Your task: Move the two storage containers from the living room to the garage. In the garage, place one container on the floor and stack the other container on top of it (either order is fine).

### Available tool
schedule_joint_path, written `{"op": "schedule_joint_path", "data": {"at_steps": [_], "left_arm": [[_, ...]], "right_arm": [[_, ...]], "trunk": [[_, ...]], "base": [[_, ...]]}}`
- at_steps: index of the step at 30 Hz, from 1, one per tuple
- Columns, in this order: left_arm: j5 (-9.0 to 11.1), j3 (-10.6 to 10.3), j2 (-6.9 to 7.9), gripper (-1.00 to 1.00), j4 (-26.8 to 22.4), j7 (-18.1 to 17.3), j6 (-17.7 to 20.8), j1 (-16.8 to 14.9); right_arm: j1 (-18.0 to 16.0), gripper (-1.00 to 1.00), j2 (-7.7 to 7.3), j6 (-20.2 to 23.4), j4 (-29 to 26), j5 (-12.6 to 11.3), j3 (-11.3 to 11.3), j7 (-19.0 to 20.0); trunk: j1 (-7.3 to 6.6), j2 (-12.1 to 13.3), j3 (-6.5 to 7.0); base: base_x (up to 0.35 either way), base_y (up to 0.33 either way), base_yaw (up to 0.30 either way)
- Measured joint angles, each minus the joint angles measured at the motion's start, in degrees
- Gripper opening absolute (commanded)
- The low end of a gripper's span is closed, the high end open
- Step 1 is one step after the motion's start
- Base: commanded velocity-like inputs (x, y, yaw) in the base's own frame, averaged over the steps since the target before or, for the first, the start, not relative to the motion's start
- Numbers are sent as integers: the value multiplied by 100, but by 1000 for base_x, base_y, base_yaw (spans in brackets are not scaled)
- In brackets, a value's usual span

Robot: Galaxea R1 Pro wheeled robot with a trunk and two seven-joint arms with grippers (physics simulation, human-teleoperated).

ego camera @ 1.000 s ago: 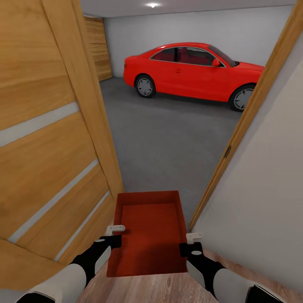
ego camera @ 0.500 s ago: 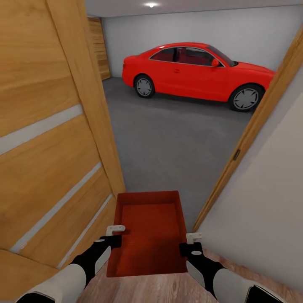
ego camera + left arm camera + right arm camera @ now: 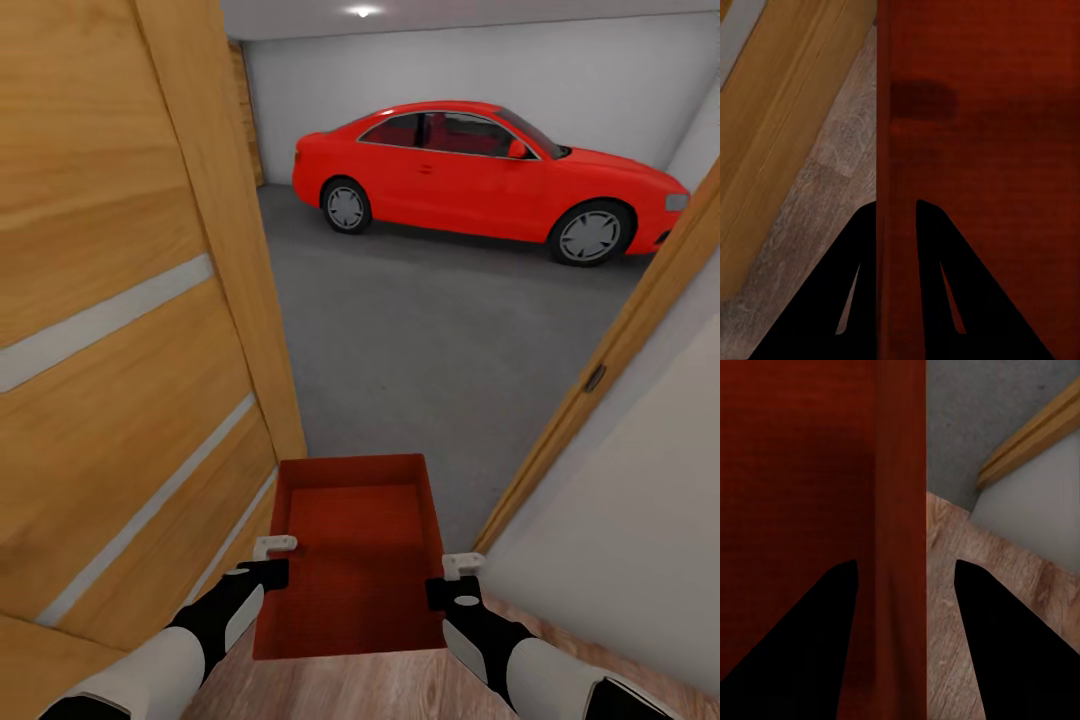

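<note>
Both end effectors, left (image 3: 272, 560) and right (image 3: 452, 578), grip bin (image 3: 355, 545) walls; door (image 3: 130, 330) close beside bin, could clip it

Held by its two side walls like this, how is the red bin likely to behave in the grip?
The bin looks empty, so it is probably light. The left gripper and right gripper each straddle a thin wall, which may flex or slip a little. Held on opposite sides, it sits level and seems unlikely to tip.
</note>
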Motion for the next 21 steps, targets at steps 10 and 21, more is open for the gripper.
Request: {"op": "schedule_joint_path", "data": {"at_steps": [10, 21], "left_arm": [[7, 0, -3, -100, 3, 0, -7, -2], [-2, 2, -11, -100, 4, 0, -46, -2]], "right_arm": [[2, -100, -13, 7, -26, -2, 5, -7], [2, -100, -21, -27, -28, -13, 19, -10]], "trunk": [[0, 0, 0], [0, 0, 0]], "base": [[1, 1, -205], [0, 0, -230]]}}
